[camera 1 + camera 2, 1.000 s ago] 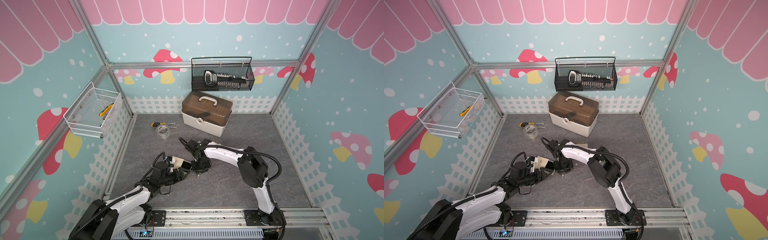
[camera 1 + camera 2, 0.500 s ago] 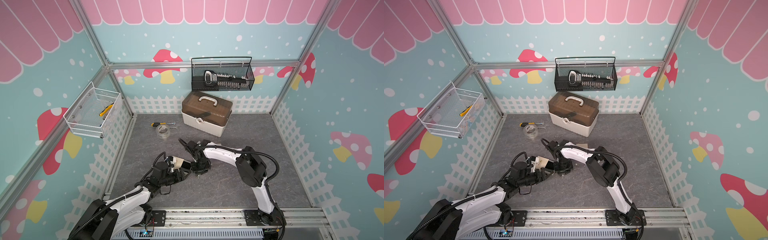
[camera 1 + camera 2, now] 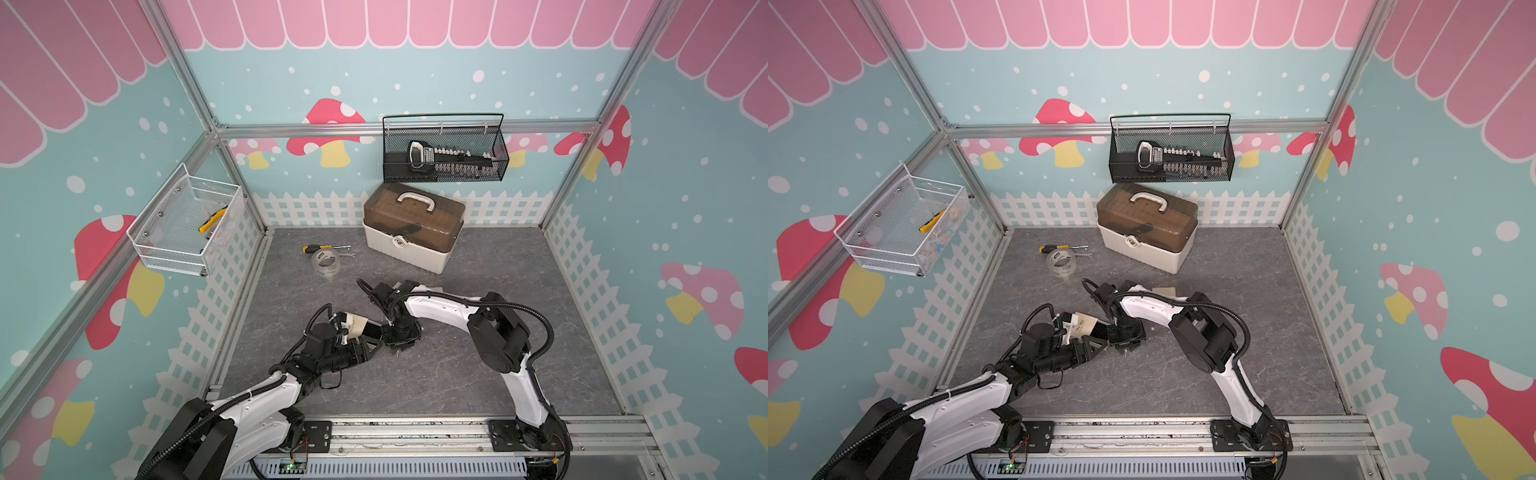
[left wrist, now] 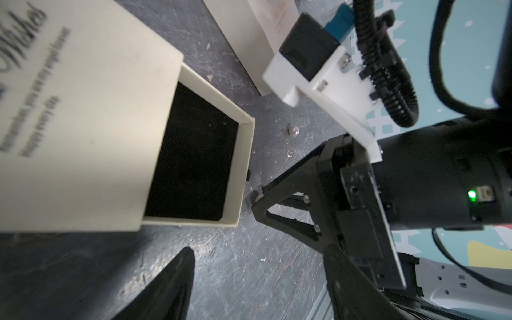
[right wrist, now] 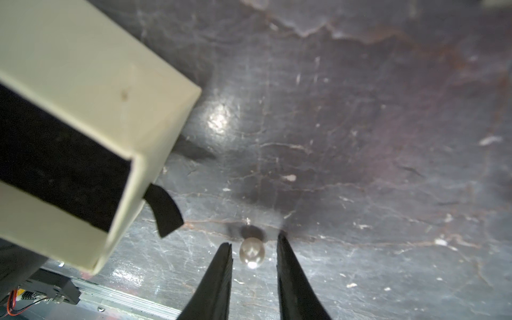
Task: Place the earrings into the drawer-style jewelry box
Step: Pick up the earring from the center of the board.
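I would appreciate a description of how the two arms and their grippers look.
The left arm and right arm are white with black joints and ribbed black cables. The left gripper and right gripper have black tapering fingers; the right carries a white bracket and green light.

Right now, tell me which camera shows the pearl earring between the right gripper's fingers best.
The right wrist view: the pearl earring lies large, sharp on the floor, inside the open right gripper, touching neither finger. The left wrist view shows barely a glint at that gripper's tips; in both top views it cannot be made out.
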Controlling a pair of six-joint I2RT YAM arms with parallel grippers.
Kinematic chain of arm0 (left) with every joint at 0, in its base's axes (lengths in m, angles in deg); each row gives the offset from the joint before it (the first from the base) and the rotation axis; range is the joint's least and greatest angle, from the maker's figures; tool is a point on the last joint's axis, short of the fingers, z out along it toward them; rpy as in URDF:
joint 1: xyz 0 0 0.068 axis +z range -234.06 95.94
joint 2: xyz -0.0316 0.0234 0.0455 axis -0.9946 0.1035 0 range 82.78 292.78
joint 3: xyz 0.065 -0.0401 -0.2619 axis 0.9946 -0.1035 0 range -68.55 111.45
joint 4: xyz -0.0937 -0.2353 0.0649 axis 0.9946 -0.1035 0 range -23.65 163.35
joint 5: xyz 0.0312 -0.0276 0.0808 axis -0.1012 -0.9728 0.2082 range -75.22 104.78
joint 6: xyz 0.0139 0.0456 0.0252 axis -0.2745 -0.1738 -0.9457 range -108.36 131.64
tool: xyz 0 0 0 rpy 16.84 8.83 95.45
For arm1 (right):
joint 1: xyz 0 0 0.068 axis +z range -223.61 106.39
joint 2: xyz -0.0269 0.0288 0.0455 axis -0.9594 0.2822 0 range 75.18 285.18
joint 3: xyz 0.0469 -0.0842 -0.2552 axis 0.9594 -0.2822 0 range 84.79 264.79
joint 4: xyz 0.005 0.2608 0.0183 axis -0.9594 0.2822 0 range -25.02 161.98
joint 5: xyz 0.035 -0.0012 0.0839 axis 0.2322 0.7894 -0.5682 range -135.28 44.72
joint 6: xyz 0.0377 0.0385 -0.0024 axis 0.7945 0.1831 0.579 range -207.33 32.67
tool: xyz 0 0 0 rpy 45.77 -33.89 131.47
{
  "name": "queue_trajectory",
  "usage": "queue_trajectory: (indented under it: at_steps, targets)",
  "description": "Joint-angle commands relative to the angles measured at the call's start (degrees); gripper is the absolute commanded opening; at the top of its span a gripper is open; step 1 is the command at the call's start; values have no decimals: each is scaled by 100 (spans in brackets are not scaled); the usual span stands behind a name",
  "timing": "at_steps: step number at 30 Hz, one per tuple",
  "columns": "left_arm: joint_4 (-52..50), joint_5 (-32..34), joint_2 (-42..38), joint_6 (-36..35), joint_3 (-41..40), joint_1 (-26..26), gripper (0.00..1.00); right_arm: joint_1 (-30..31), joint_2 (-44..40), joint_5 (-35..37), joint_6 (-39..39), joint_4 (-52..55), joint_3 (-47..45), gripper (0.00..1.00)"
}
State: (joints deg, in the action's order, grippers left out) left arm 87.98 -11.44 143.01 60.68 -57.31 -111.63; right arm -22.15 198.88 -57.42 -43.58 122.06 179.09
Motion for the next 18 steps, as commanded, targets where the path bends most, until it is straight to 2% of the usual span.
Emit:
queue_trajectory:
  at_steps: [1, 18]
  targets:
    - [-39, -1, 16, -105, 89, -26, 74, -3, 161, -34, 2, 128, 114, 28]
    - [-188, 49, -35, -184, 158, -28, 74, 4, 246, -30, -11, 154, 159, 22]
